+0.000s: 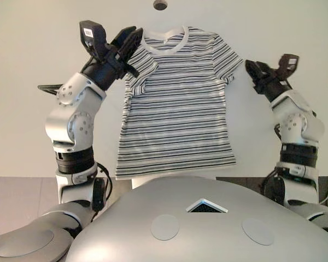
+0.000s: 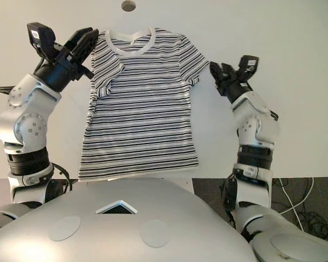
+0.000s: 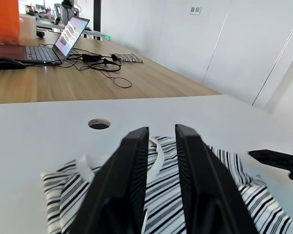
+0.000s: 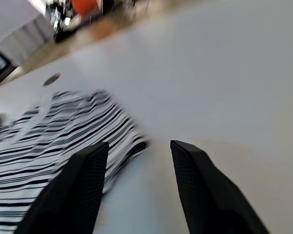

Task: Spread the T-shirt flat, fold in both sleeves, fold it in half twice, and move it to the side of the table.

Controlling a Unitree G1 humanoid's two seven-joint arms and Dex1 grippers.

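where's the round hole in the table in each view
Left eye view: hole at the top edge, centre, beyond the collar.
Right eye view: hole at the top edge, left of centre.
Left wrist view: hole past the left gripper and collar.
Right wrist view: hole beyond the shirt, blurred.
Shared landmark: the shirt.

Table [image 1: 295, 33]: free room lying L & R of T-shirt [image 1: 177, 109]. Obstacles: L gripper [image 3: 161, 129] hanging over L shoulder, R gripper [image 4: 139, 145] hovering beside R sleeve, cable hole [image 1: 160, 5] sitting beyond collar.
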